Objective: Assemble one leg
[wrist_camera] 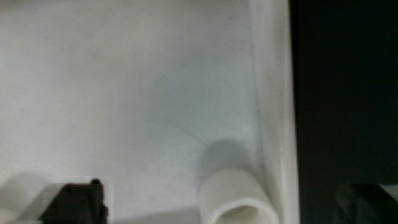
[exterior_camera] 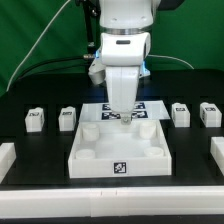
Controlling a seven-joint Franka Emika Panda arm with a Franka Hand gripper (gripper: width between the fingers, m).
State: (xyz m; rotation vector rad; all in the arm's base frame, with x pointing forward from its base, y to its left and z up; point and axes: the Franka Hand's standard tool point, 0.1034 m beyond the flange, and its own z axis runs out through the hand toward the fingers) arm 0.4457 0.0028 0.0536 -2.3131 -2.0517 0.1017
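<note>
The Panda arm's gripper (exterior_camera: 122, 116) is hovering low over the far edge of the white tray (exterior_camera: 120, 160), its fingers (wrist_camera: 71, 203) spread wide and grasping nothing. On the exterior view's left, one leg (exterior_camera: 35, 120) and a second leg (exterior_camera: 68, 118) are sitting on the black table (exterior_camera: 30, 200). A third leg (exterior_camera: 181, 113) and a fourth leg (exterior_camera: 210, 113) are sitting on its right, all well apart from the gripper.
</note>
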